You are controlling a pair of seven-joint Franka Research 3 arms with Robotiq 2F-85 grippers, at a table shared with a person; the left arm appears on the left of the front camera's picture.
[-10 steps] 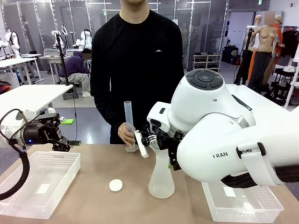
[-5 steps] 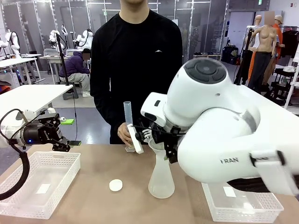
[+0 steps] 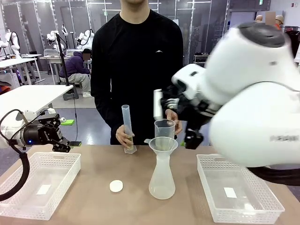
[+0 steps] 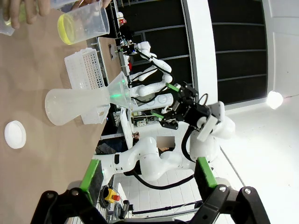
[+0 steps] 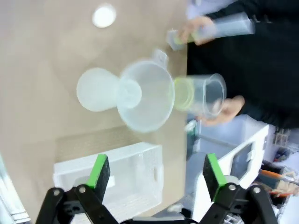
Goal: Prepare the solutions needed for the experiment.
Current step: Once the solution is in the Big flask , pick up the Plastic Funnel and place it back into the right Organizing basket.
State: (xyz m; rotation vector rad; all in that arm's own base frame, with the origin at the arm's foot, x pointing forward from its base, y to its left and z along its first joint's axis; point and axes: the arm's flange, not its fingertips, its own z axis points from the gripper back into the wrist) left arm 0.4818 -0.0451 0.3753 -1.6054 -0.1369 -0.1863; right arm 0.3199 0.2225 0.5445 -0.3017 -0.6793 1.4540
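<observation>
My right arm (image 3: 253, 103) bulks across the right of the front view and hides part of the person there. Both claws gape wide and hold nothing: the left gripper (image 3: 60, 137) is at the left tray's (image 3: 40, 154) far edge, and the right gripper (image 5: 155, 170) is above the right tray (image 5: 121, 161). At centre stands a conical flask (image 3: 161, 183) with a funnel (image 3: 163, 144) in it. Just behind, the person holds a beaker (image 3: 164, 128) with yellow-green solution (image 5: 183, 93) at its bottom. A measuring cylinder (image 3: 127, 126) is further left, and a white cap (image 3: 116, 186) lies nearer.

The front camera faces the person (image 3: 136, 61) across the table (image 3: 93, 187) from the robot's side. The right wrist camera looks down between its fingers (image 5: 99, 170) at the flask (image 5: 96, 89) ahead of them; the left one, rolled sideways, sees that flask from farther off
</observation>
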